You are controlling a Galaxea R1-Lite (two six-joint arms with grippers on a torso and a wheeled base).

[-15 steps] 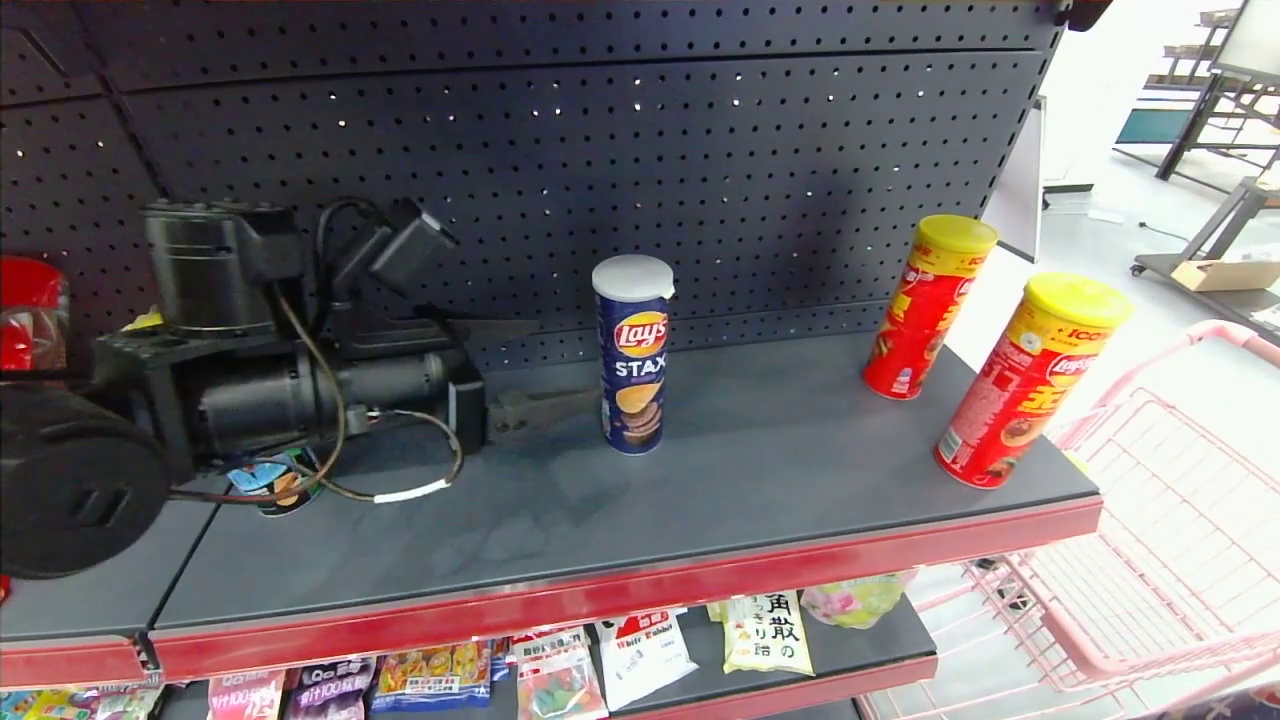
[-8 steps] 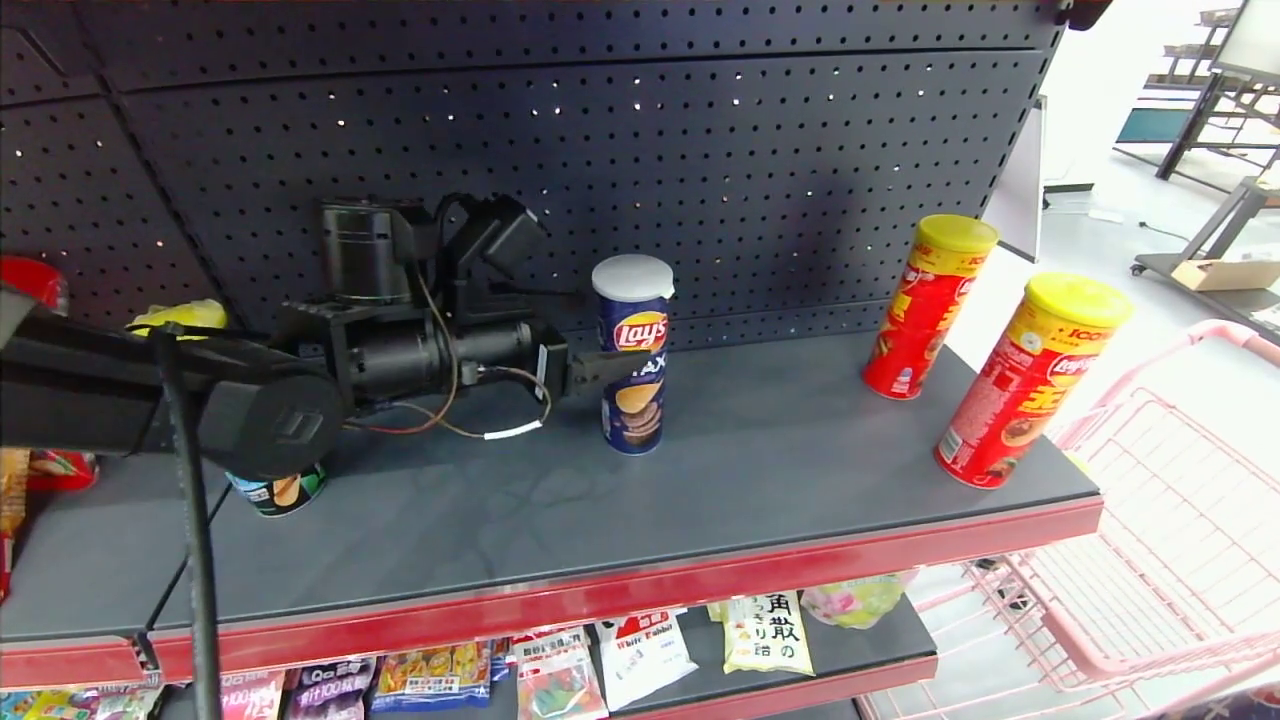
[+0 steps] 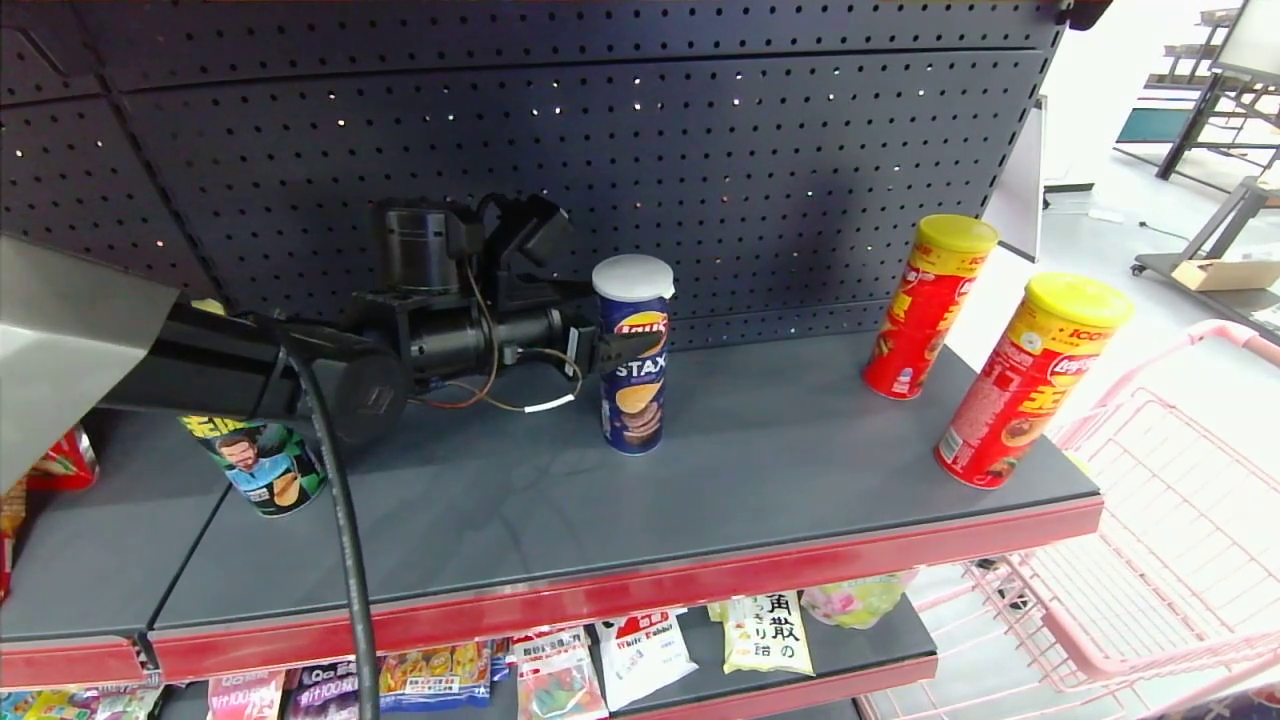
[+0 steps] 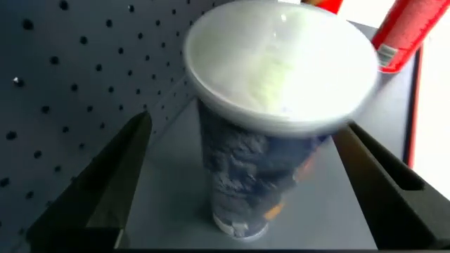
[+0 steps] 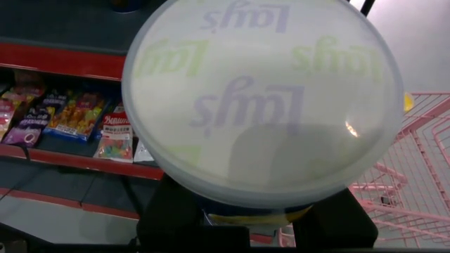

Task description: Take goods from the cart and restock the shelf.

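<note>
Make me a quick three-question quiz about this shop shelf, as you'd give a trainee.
1. True or false: the left tool holds the blue cylindrical crisp can with a white lid in the air above the dark grey metal shelf.
2. How many red cylindrical cans with yellow lids stand at the shelf's right end? A) one B) two C) four
3. What does the right tool hold?
Key: 1. False: the can stands on the shelf, the tool's fingers apart on either side of it. 2. B. 3. A can with a clear plastic lid.
</note>
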